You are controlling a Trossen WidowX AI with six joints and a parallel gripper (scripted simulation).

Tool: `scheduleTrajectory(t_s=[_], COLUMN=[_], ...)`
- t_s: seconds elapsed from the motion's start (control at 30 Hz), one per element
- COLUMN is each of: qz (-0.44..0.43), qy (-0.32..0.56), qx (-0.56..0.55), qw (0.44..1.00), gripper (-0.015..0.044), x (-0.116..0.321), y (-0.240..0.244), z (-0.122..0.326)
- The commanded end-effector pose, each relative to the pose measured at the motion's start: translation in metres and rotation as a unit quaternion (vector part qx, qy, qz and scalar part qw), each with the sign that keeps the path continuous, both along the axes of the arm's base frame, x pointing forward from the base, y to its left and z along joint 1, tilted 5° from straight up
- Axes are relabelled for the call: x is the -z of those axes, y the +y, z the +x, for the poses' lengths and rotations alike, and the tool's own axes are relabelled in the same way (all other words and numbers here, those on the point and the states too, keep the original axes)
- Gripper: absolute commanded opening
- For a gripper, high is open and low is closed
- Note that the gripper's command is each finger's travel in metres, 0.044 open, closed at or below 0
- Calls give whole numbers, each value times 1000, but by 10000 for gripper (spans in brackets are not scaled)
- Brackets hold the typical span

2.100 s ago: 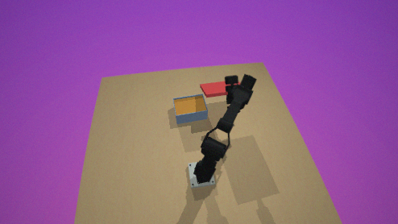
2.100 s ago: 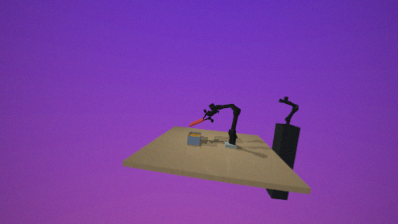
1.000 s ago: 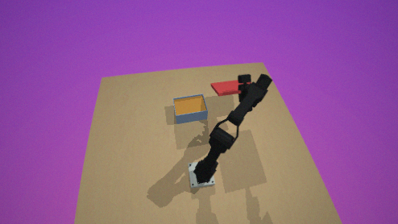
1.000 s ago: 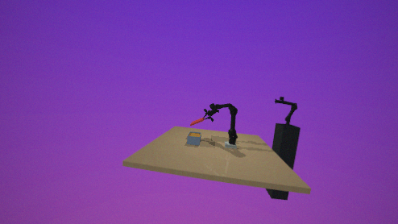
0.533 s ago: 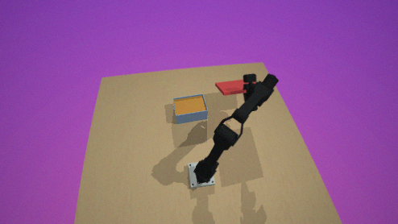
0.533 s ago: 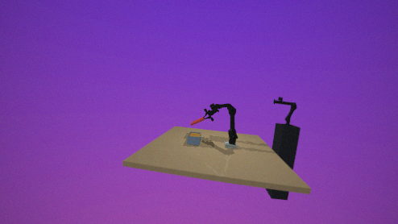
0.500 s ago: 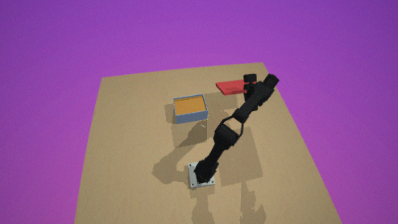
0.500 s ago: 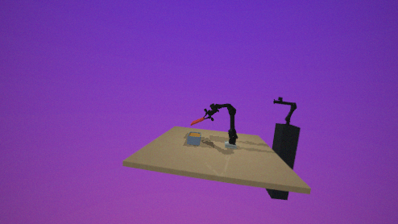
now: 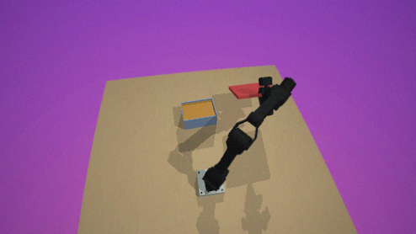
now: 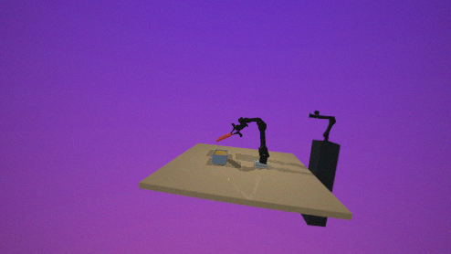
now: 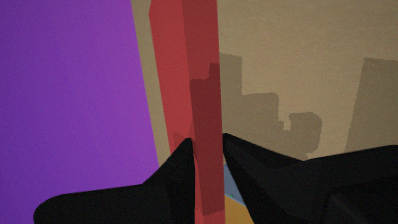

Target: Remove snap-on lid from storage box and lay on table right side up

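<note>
The red lid [image 9: 245, 90] [image 10: 223, 137] [image 11: 200, 50] is off the box and in the air, near the table's far right corner in the top view. It slants down away from the gripper in the exterior view. My gripper [image 9: 262, 90] [image 10: 233, 132] [image 11: 206, 142] is shut on the lid's edge, one finger on each side. The blue storage box [image 9: 200, 123] [image 10: 219, 159] [image 11: 231, 186] stands upright on the table [image 9: 139, 177] [image 10: 205, 183] [image 11: 300, 40], uncovered, with orange showing inside. The lid is to the right of the box in the top view and does not touch it.
The arm's grey base plate [image 9: 202, 188] [image 10: 258, 166] is on the table, nearer the viewer than the box in the top view. The table's far and right edges are near the lid there. A dark pedestal [image 10: 323, 164] with a small black arm [image 10: 332, 125] stands beyond the table.
</note>
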State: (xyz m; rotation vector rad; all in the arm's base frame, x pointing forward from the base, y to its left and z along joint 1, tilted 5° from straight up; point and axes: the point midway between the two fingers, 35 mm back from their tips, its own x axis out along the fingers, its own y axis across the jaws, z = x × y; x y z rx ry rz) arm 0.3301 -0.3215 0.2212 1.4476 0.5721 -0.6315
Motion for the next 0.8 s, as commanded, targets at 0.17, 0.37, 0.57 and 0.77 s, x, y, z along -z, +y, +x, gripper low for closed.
scheduleTrajectory(t_s=[0.17,0.37,0.57,0.77], qz=[-7,-7,-7,-7], qy=[-8,-8,-8,-8], qx=[-5,-5,-5,-5], qw=[1000,1000,1000,1000], gripper=[0,0,0,0], x=[-4,4,12,17], y=[-1,-1,-1,-1], z=[1,0,-1,-1])
